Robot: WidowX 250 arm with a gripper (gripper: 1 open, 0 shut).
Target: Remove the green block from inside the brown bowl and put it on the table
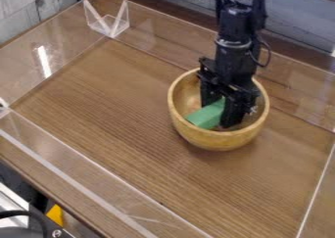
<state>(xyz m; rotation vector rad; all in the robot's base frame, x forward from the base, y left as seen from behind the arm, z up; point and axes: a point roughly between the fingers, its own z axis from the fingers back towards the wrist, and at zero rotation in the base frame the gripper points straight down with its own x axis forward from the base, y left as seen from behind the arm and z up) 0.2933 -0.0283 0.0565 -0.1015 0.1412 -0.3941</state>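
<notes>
The brown bowl stands on the table, right of centre. My black gripper reaches straight down into it from above. Its fingers are shut on the green block, which lies tilted inside the bowl with its left end sticking out past the fingers. The block's right part is hidden behind the fingers. I cannot tell whether the block still touches the bowl's floor.
Low clear plastic walls edge the tabletop at the front and left. A clear folded plastic piece stands at the back left. Bare wood-grain surface stretches left of and in front of the bowl.
</notes>
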